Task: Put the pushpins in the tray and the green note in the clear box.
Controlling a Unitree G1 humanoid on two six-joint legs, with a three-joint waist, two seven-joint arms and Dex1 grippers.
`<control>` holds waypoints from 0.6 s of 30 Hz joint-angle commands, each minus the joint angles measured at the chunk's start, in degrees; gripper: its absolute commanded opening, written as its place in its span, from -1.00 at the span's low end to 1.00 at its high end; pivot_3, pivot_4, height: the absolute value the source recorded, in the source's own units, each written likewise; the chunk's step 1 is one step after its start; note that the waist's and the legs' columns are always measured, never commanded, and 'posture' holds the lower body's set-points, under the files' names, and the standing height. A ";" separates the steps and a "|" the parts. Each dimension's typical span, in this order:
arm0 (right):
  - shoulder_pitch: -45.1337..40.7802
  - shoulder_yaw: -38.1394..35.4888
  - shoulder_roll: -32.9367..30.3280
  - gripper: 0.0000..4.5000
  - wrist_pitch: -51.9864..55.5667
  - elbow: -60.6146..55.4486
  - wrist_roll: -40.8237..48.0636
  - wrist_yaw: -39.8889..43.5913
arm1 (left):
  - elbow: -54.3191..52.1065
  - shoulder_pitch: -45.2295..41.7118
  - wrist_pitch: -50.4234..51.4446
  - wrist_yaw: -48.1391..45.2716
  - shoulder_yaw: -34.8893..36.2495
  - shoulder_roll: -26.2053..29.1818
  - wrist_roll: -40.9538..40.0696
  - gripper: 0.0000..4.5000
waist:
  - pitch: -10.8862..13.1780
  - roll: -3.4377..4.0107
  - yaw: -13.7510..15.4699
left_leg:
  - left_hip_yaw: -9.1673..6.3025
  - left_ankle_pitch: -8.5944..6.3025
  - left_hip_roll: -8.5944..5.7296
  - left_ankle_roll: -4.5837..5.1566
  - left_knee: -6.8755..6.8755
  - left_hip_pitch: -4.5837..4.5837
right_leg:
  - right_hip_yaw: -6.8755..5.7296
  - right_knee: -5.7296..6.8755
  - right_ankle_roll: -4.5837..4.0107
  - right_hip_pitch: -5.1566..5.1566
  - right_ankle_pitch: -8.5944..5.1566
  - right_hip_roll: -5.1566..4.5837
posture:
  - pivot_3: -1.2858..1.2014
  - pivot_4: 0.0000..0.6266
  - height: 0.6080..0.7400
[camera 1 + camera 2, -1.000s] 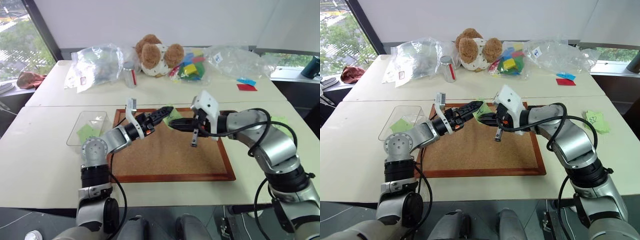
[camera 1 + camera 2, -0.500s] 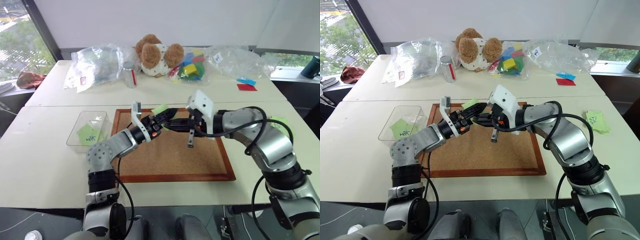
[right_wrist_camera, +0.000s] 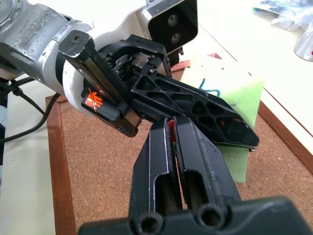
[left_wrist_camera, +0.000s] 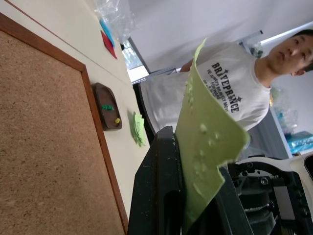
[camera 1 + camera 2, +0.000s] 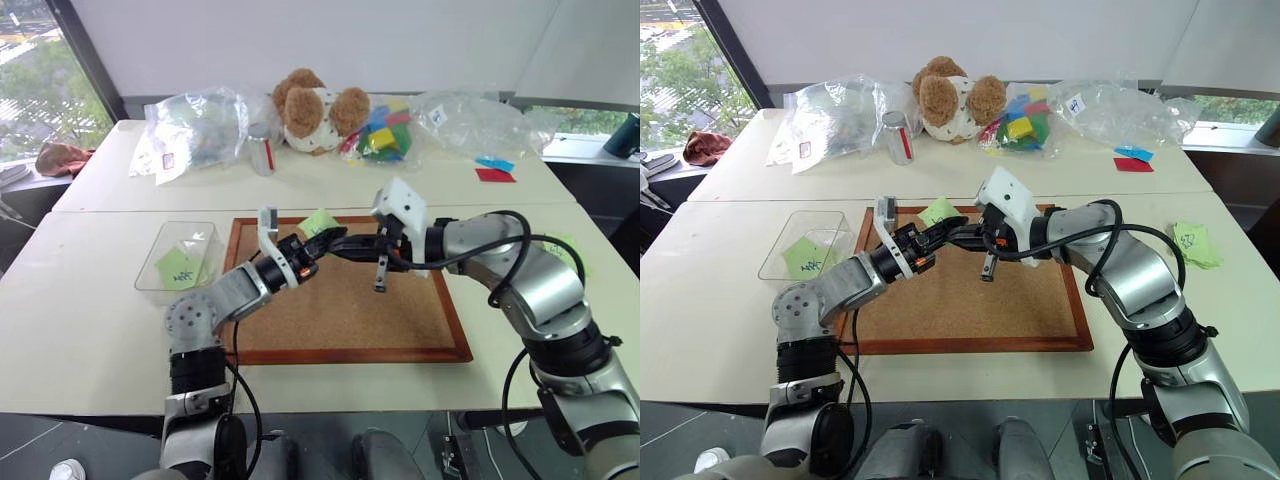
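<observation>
1. Pale tabletop (image 5: 90, 330) underfoot, corkboard (image 5: 340, 320) in the middle, and both arms meet just above its far edge.
2. Left gripper (image 3: 230, 128) is clamped tight on the green note (image 4: 208, 142); the left wrist view shows the slip standing up out of the pinch, pin holes dotted across it.
3. Right gripper (image 3: 172, 128) is closed too, and a sliver of red sits between its pads. That looks like a pushpin head (image 3: 171, 128), though it is too small to be sure.
4. The two grippers are nose to nose here, touching or nearly so, with the note behind the left one's fingers.
5. Moving outward: the clear box (image 5: 165, 262) sits on the left, just beside the corkboard, and already has a green slip (image 5: 178, 268) lying in it.
6. The tray (image 4: 107, 105) lies off the board's right side, with a green and a yellow pin inside, and a small stack of green notes (image 5: 1195, 243) further right.
7. Far side of the table holds plastic bags (image 5: 195, 125), a teddy bear (image 5: 315, 108) and a can (image 5: 261, 150); a person (image 4: 230, 103) stands off to the right.
8. My read: the note is freed and the carry to the box comes next.
9. To do it well, separate the grippers first, lift the left clear of the frame, swing left over the box and only loosen the pinch low inside its walls, since light paper will flutter.
10. The right arm should head for the tray and drop its pin squarely inside.
</observation>
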 commanded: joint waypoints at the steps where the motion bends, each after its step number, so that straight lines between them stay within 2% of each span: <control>1: -2.06 -2.91 -0.61 -1.00 0.37 -1.44 0.57 -0.88 | 0.01 -0.09 -1.24 -1.14 -0.64 1.15 -0.19 -0.98 | 0.00 0.00 0.00 | 0.00 0.00 0.00 0.00 0.00 0.00 | 0.00 0.00 0.00 0.00 0.00 0.00 | 0.03 -0.52 1.00; 18: -4.57 -6.44 -1.56 -1.00 4.59 -1.19 2.05 -3.04 | 3.23 -0.98 -6.24 -5.41 -1.79 3.42 4.01 -0.98 | 0.00 0.00 0.03 | 0.00 0.00 0.00 0.00 -0.01 0.00 | 0.00 -0.02 0.00 0.00 0.00 0.00 | 0.03 -0.52 1.00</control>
